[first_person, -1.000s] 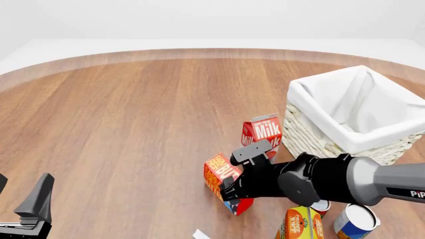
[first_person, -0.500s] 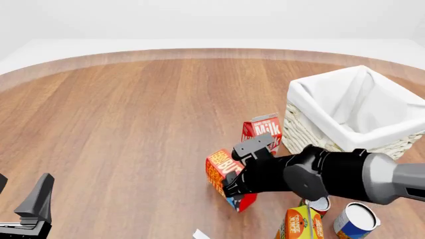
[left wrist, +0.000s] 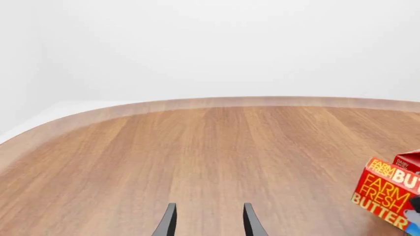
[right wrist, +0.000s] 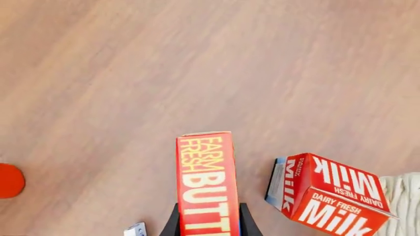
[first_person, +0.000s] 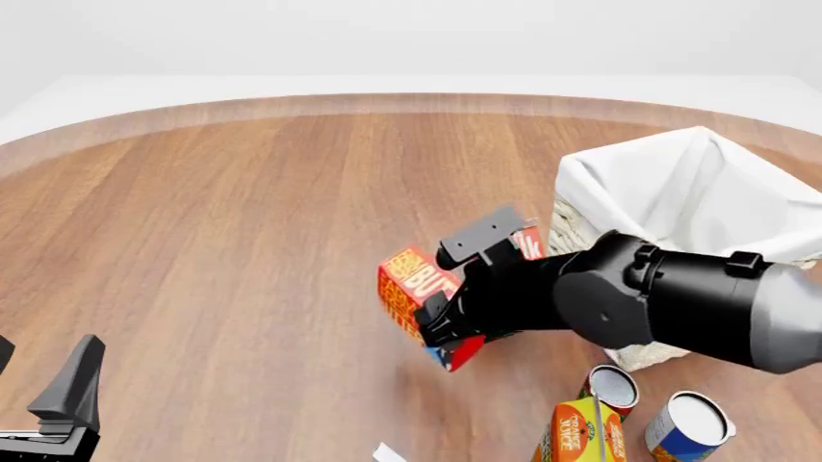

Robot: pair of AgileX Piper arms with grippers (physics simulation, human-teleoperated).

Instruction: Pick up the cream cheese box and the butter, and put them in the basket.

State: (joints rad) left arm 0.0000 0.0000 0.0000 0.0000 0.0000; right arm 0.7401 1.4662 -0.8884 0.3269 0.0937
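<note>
Your right hand (first_person: 430, 322) has risen since a second ago and now hangs above the desk (first_person: 231, 241), just short of the basket (first_person: 680, 207), which stands beside it on the far right. The hand is clenched on the butter (first_person: 418, 294); the carton has left the desk, tilted, its lettered face up. The Milk carton (right wrist: 328, 196) stays on the desk just beside the hand, now mostly hidden behind the arm. Your left hand (left wrist: 208, 223) has not moved; its fingers (left wrist: 168, 223) are spread, grasping nothing. A pale corner (first_person: 388, 452), perhaps the cream cheese box, lies well below the right hand.
</note>
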